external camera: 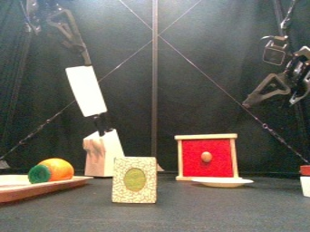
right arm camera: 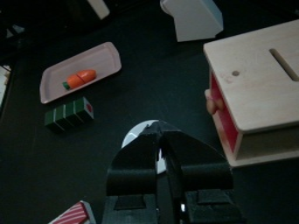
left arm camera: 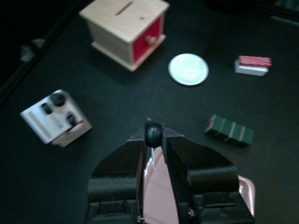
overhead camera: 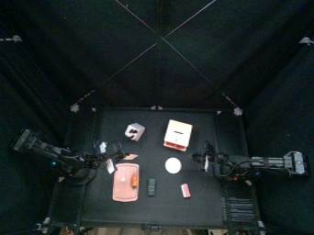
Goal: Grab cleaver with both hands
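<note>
While the left end effector (left arm camera: 153, 154) pinches the cleaver (external camera: 86, 91), the tool hangs in the air over the left part of the table (external camera: 242, 204), clear of everything on it.

- Grip: in the left wrist view the jaws are pressed on the handle, and the dark handle end (left arm camera: 152, 133) sticks out beyond the fingertips.
- Long axis: steeply tilted in the front view. The pale blade is lowermost, hanging down toward the middle. The black handle (external camera: 104, 122) is at the top, held in the left gripper.
- Right end effector (right arm camera: 158, 131): jaws pressed together, nothing between them. It hangs high over the right side, to one side of the red-fronted wooden box (external camera: 206, 156), well apart from the cleaver.
- Relation that matters: the free blade lies across the middle from the right end effector. Only the left arm has contact.

Judgement: one hand of the two is in place. The right arm would need to spread its jaws and cross toward the cleaver, or the left would bring the cleaver over. The risk is the blade slipping in a flat pinch as the handle is taken.
</note>
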Action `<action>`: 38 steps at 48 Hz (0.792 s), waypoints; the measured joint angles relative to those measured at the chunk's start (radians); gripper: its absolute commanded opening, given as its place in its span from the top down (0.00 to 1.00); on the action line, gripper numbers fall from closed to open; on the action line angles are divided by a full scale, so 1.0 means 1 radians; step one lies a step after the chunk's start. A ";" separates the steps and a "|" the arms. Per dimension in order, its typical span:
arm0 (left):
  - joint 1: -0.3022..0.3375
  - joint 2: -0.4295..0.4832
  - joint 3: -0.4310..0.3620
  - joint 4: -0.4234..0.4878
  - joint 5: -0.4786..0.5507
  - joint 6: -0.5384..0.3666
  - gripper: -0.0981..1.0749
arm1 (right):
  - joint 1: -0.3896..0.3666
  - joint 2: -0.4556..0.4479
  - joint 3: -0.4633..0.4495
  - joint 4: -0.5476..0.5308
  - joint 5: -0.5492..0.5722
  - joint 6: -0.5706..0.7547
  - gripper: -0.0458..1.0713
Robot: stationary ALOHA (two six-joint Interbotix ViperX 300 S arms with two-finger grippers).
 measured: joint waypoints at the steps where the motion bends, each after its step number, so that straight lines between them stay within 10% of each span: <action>1: 0.000 0.002 0.009 0.008 -0.031 -0.002 0.45 | 0.008 0.002 -0.002 0.000 -0.009 0.000 0.93; 23: 0.161 0.014 0.186 0.186 -0.568 0.006 0.45 | 0.209 0.207 -0.072 0.025 -0.284 0.000 0.93; 38: 0.255 -0.018 0.281 0.233 -0.680 0.003 0.46 | 0.305 0.456 -0.267 0.032 -0.310 0.000 0.93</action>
